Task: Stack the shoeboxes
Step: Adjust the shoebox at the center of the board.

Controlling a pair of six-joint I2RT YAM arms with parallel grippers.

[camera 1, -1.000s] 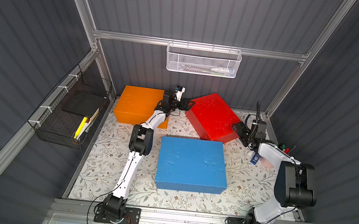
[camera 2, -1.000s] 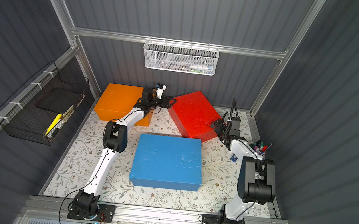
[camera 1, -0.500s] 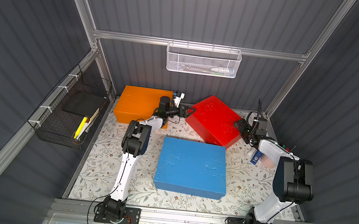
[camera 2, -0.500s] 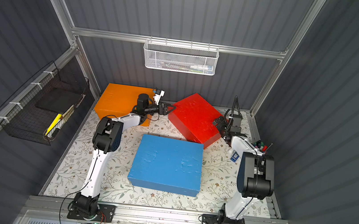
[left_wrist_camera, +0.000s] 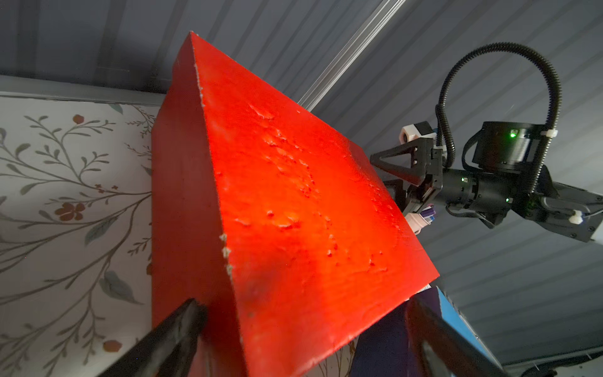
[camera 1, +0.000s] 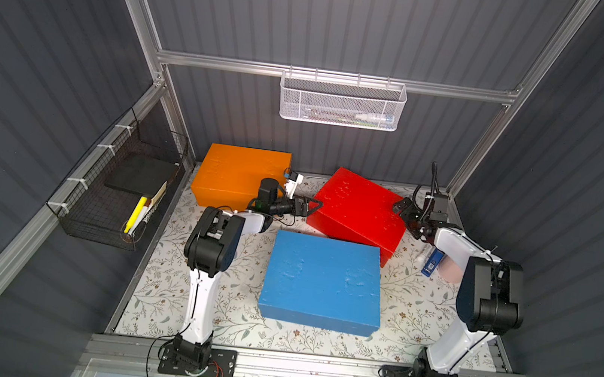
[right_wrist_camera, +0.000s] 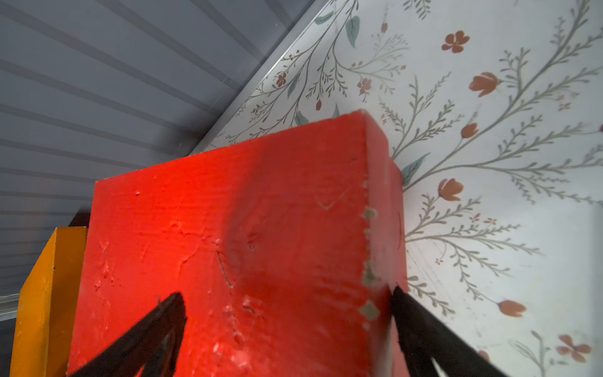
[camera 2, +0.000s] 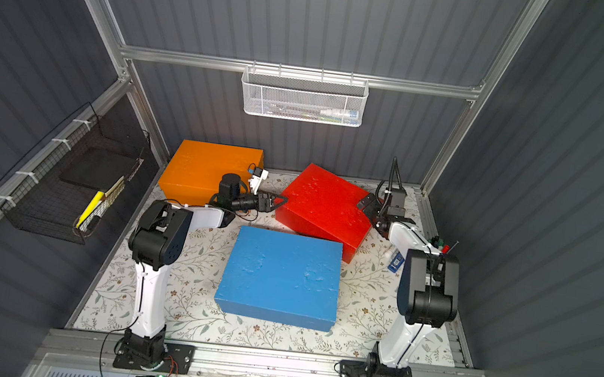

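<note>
In both top views the red shoebox [camera 1: 356,215] [camera 2: 321,207] hangs tilted at the back, its near edge against the blue shoebox [camera 1: 320,278] [camera 2: 281,277], which lies flat mid-table. The orange shoebox [camera 1: 239,174] [camera 2: 208,174] sits in the back left corner. My left gripper [camera 1: 310,206] [left_wrist_camera: 305,305] is open, straddling the red box's left corner, one finger [left_wrist_camera: 182,326] on its side. My right gripper [camera 1: 403,209] [right_wrist_camera: 287,293] is open astride the opposite corner, one finger [right_wrist_camera: 408,313] against the side face. The red box is squeezed between the two arms.
A black wire basket [camera 1: 115,194] hangs on the left wall and a white mesh basket [camera 1: 342,100] on the back wall. Small items, one of them blue [camera 1: 432,262], lie by the right arm. The walls stand close on three sides.
The red box has shifted toward the front, up to the blue box, with both grippers staying at its ends. The left arm's elbow has drawn back toward its base.
</note>
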